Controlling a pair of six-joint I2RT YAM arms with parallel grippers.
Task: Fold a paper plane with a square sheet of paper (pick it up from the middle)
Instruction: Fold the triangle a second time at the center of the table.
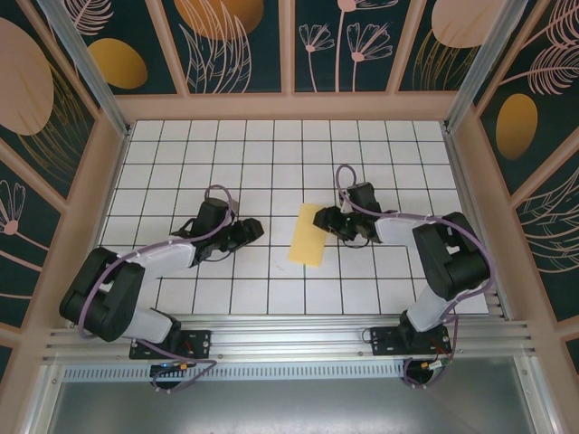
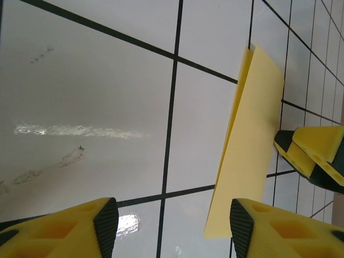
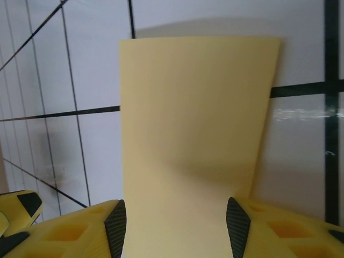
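The square sheet of paper (image 1: 308, 235) is plain yellow and lies on the white grid table folded in two, as a long rectangle. Two layers part slightly along its edge in the left wrist view (image 2: 250, 145). My right gripper (image 1: 327, 221) sits at the sheet's right edge, open, its pads (image 3: 117, 226) wide apart with the paper (image 3: 193, 123) spread between and beneath them (image 3: 176, 228). My left gripper (image 1: 249, 231) stands about a tile left of the sheet, open (image 2: 169, 228) over bare tile with nothing between its fingers. A paper plane is out of view.
The tiled table (image 1: 271, 154) is walled by a wooden frame with patterned panels (image 1: 235, 45). The right gripper's yellow fingers (image 2: 312, 156) show just beyond the sheet in the left wrist view. A left finger (image 3: 21, 209) shows at the lower left of the right wrist view.
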